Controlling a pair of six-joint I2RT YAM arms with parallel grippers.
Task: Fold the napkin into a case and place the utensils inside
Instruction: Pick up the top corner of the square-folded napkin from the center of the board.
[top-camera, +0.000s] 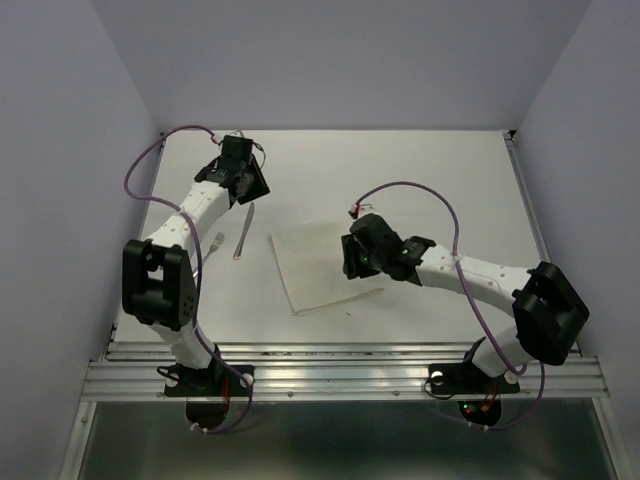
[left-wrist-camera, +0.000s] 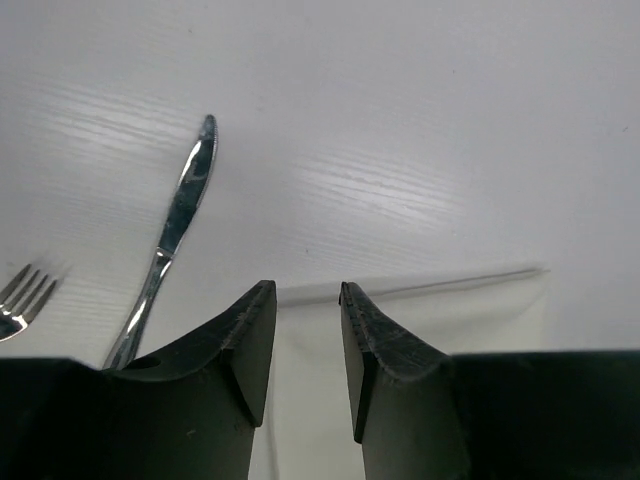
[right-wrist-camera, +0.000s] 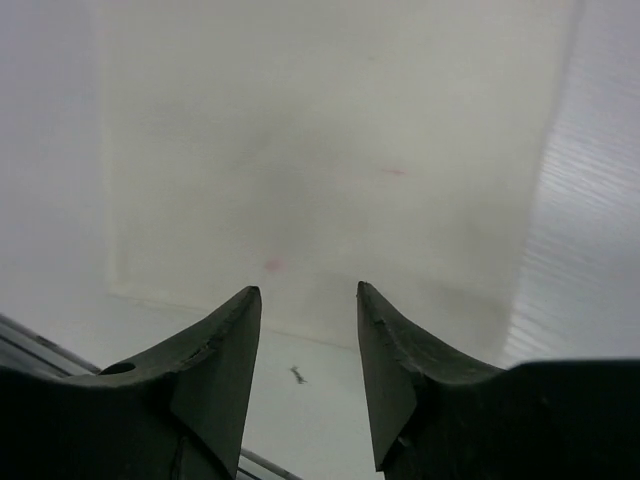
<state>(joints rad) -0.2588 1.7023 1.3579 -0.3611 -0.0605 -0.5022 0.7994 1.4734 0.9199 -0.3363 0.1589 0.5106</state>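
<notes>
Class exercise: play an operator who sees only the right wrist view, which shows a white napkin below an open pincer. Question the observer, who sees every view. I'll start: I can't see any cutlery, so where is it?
Observer: The knife lies beside the napkin, to the robot's left of it.
Operator: Is there a fork?
Observer: Yes, the fork lies beyond the knife, farther from the napkin.
Operator: Is the other pincer holding anything?
Observer: No, the left pincer is open and empty, near the knife.

place: robot lab | cues: blank enclosure walls (top-camera: 70, 120), aluminium rail (top-camera: 340, 377)
</notes>
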